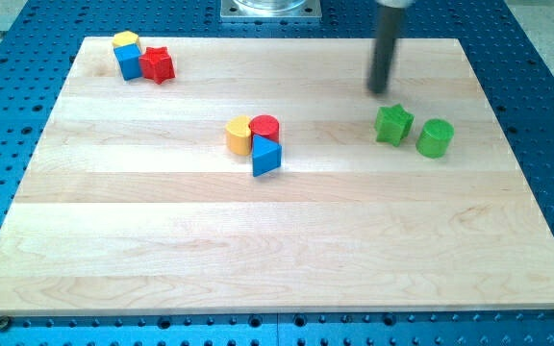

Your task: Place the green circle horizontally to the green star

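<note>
Pale wood-grain board (287, 240) on blue perforated table (546, 115). Green star (393, 124) lies just left of green circle (435, 137), a short cylinder, at view's right. Dark rod tip (380, 90) sits above star, apart; no jaws, holds nothing.

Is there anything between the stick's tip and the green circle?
Yes. In the camera view, the green star sits partly between my tip and the green circle. The star and circle are close together, with only a thin gap.
</note>
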You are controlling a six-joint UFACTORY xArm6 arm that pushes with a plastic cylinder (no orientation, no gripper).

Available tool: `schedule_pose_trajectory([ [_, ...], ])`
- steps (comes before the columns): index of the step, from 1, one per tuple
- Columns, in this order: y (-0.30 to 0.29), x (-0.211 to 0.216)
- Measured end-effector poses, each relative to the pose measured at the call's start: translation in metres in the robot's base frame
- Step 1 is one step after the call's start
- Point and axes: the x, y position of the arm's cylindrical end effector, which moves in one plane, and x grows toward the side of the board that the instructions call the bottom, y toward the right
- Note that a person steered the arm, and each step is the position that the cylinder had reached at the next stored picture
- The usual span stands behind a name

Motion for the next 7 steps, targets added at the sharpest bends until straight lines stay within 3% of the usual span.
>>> schedule_pose_trajectory([
  [1, 0.078, 0.055],
  [2, 0.074, 0.103],
  [3, 0.012, 0.103],
  [5, -0.108, 0.065],
  [6, -0.143, 0.049],
  [7, -0.097, 0.078],
])
